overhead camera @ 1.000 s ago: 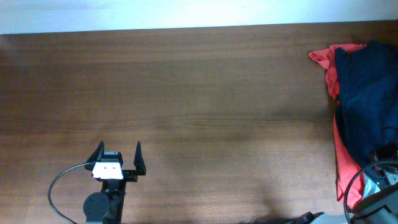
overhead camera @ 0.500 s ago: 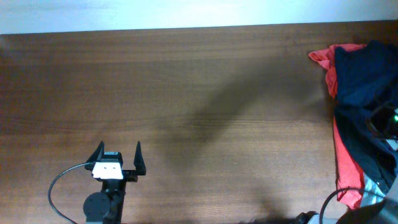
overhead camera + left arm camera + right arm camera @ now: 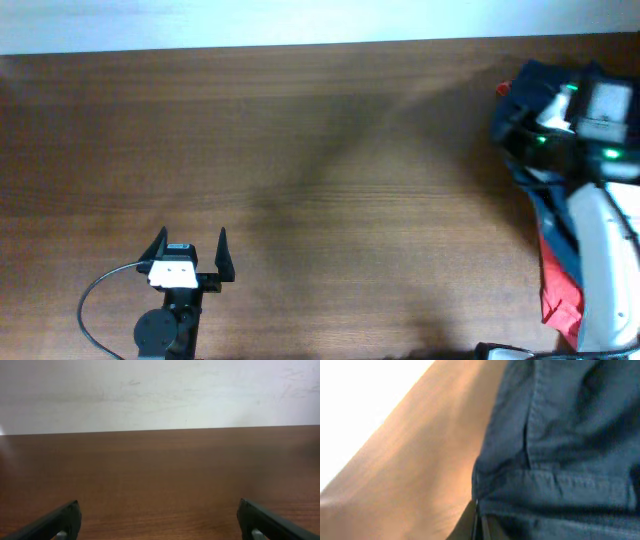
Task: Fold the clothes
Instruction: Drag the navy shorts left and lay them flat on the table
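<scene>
- The shorts point(image 3: 560, 435) are dark navy fabric, bunched at the far right edge of the table point(image 3: 350, 150). In the overhead view their cloth point(image 3: 527, 76) shows around and beneath the head of the right arm point(image 3: 605, 270).
- In the right wrist view the fabric fills the right side of the frame. A stitched hem band runs across it and a vertical seam runs above the band.
- The right gripper point(image 3: 481, 529) has its fingers drawn together at the lower hem edge, pinching the shorts. The fingertips themselves are dark and mostly cut off by the frame.
- The right arm covers most of the shorts from above, so their full outline cannot be told.
- A red garment point(image 3: 558, 290) lies under the navy cloth. It shows at the near right beside the arm, and a small corner shows at the far end.
- The left gripper point(image 3: 191, 250) sits at the near left of the table, well apart from the shorts. Its fingers are spread wide and hold nothing.
- A cable point(image 3: 95, 290) loops beside the left arm.
- The left wrist view shows bare wood up to a white wall point(image 3: 160, 395).
</scene>
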{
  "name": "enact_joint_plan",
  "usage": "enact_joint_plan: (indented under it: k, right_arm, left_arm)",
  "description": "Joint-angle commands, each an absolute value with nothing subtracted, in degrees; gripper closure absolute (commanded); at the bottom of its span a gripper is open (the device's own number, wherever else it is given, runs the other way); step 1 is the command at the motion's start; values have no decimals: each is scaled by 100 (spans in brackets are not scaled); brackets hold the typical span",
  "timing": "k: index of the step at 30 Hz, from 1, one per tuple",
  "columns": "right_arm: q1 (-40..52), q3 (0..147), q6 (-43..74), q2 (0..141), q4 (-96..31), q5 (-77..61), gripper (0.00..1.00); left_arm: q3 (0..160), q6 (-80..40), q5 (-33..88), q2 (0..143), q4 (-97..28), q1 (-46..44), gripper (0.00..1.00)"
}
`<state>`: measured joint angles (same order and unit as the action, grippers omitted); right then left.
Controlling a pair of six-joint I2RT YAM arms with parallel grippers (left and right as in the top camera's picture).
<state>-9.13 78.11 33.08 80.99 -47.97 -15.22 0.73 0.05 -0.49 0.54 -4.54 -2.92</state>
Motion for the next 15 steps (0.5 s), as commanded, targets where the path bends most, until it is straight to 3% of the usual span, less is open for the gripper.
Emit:
enact_joint_plan:
  k: [1, 7, 15]
  right_arm:
    - [-69, 7920, 4176, 8213, -4346, -1253, 96]
    - [1286, 7920, 4783, 8868, -3092, -231, 96]
    - [2626, 7920, 5028, 10648, 263, 10, 94]
  left_arm:
    - [51, 91, -82, 36, -475, -261, 1]
    - [51, 91, -82, 36, -475, -261, 1]
    - [51, 91, -82, 36, -475, -261, 1]
